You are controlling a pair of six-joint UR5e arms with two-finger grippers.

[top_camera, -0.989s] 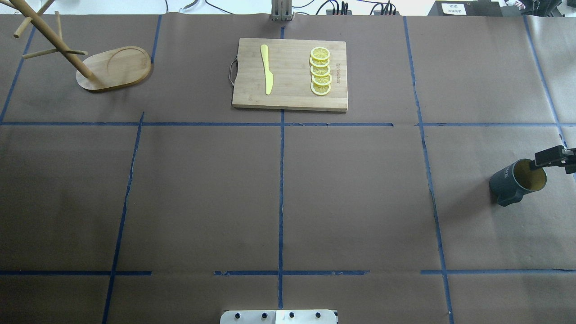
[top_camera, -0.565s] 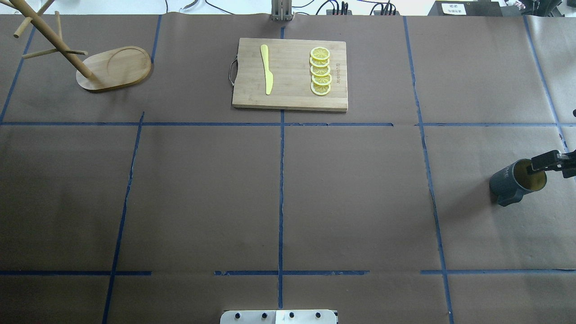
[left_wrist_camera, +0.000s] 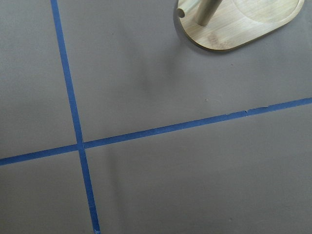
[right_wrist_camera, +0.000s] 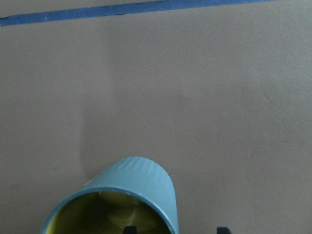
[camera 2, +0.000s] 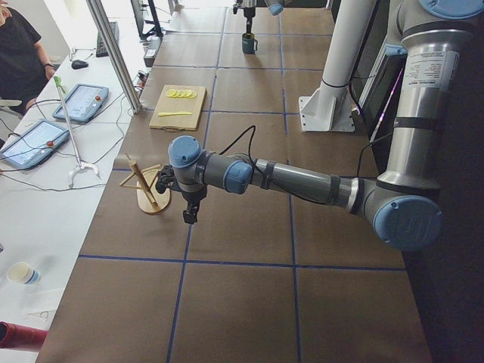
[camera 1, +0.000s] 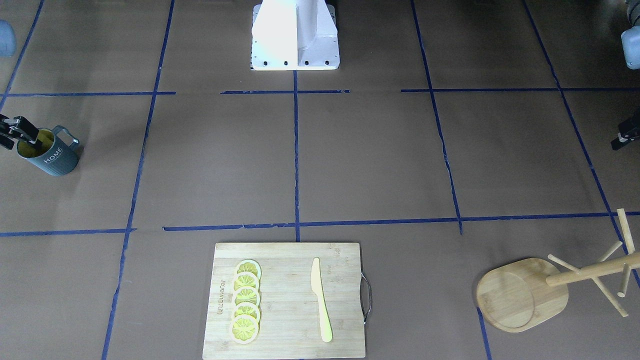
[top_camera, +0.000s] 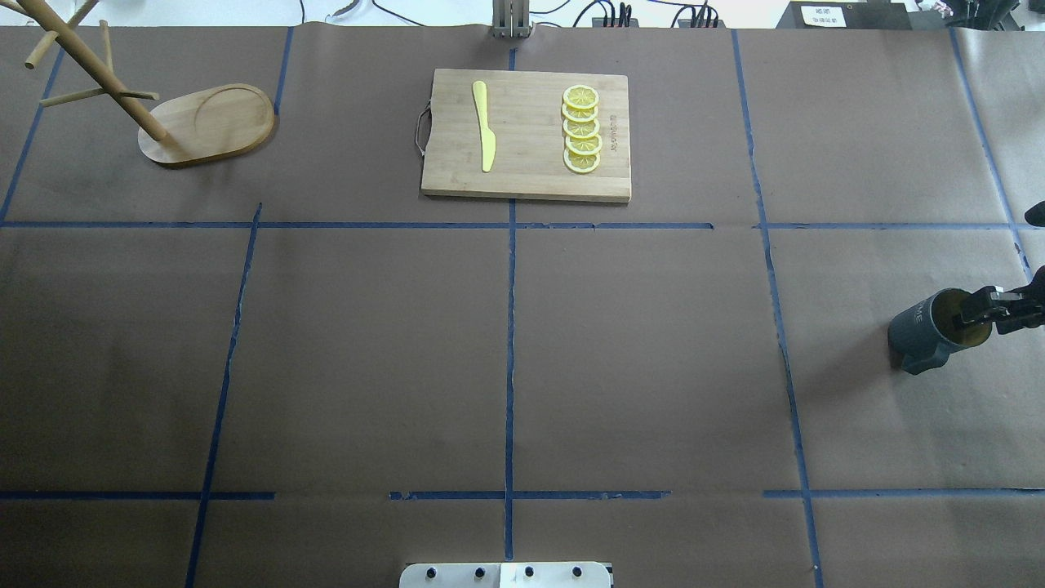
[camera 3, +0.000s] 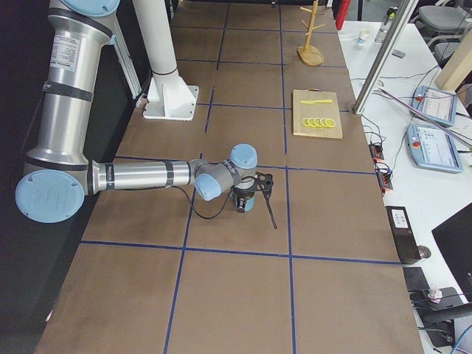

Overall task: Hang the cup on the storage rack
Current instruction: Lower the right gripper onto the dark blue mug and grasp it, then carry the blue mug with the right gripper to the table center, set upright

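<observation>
- You have the cup (top_camera: 931, 331) upright on the table's (top_camera: 653, 367) right side, well apart from the storage rack (top_camera: 204, 122).
- Your right gripper (top_camera: 984, 317) straddles its rim wall, jaws apart, one finger inside.
- Right arm stretches out low and level.
- Left gripper (camera 2: 189, 216), near the storage rack: can't tell its opening.

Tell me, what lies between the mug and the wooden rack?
Overhead view: bare taped paper from cup to rack; the cutting board sits just beside that line.

Cup: dark blue-grey ribbed mug (camera 1: 50, 156) lettered "HOME", upright on the brown paper-covered desk, left in the front view.
Right gripper (camera 1: 19, 136): at the mug's rim, one finger inside.
Rack: light wooden mug tree (camera 1: 522, 295), near right.
</observation>
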